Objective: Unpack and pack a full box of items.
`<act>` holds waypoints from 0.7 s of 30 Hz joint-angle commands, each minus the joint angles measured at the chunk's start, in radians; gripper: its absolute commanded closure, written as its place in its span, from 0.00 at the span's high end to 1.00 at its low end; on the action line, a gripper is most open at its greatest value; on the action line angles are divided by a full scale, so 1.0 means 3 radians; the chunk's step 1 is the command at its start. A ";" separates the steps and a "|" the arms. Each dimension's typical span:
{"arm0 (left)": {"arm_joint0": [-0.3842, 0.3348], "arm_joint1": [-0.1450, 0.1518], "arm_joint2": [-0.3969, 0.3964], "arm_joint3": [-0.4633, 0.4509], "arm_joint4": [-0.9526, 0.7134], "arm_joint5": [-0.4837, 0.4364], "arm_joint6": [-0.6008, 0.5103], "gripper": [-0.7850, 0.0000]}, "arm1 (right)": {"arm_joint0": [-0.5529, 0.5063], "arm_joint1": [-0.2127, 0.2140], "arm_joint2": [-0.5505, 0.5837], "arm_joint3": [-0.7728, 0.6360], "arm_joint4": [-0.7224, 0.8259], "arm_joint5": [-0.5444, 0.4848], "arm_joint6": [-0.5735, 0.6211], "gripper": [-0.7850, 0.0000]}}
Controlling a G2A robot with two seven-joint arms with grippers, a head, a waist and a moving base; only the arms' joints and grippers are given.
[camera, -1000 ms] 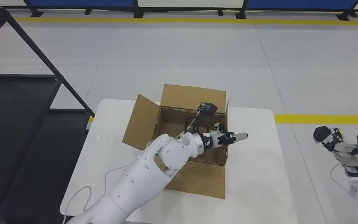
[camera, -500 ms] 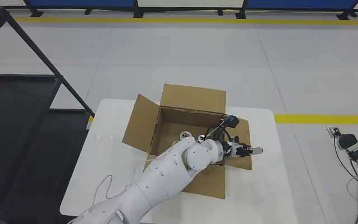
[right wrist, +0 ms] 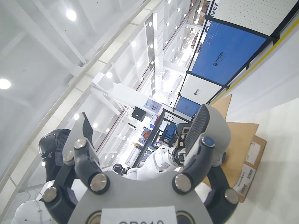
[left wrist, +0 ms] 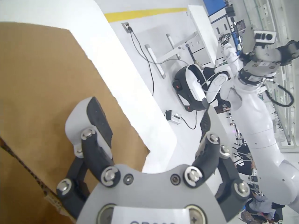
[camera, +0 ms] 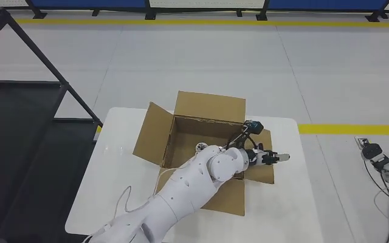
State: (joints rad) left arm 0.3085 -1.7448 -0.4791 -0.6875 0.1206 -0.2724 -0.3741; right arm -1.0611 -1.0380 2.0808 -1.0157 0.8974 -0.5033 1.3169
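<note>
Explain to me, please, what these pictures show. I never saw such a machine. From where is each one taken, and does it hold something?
It is a white robot with two arms, each ending in a two-fingered hand. The top view looks down from above the arms at a white table, where an open cardboard box stands, flaps folded out. The two wrist views come from cameras on the wrists, looking out past each hand. The left hand is open and empty above a box flap. The right hand, beside the table, is open, empty and points towards the ceiling. A small pale thing seems to lie in the box; I cannot tell what.
</note>
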 commanded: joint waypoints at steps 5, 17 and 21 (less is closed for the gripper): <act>-0.0063 0.0141 -0.0355 -0.0215 0.0124 -0.0074 0.0183 1.00 | 0.0287 0.0030 -0.0137 0.0199 -0.0151 -0.0017 -0.0017 1.00; 0.1491 0.0973 -0.2331 -0.3095 0.1313 0.0459 -0.0125 1.00 | 0.0437 0.0008 -0.0803 -0.0755 -0.0819 -0.0262 -0.0262 1.00; 0.2207 0.1106 -0.3032 -0.3989 0.1328 0.0515 -0.0390 1.00 | 0.0490 -0.0017 -0.1189 -0.1027 -0.1133 -0.0321 -0.0322 1.00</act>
State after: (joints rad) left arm 0.8970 -1.4205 -1.3187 -1.7922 0.5232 -0.1172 -0.4785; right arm -0.9194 -1.0417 1.7552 -1.3087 0.5827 -0.5955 1.2247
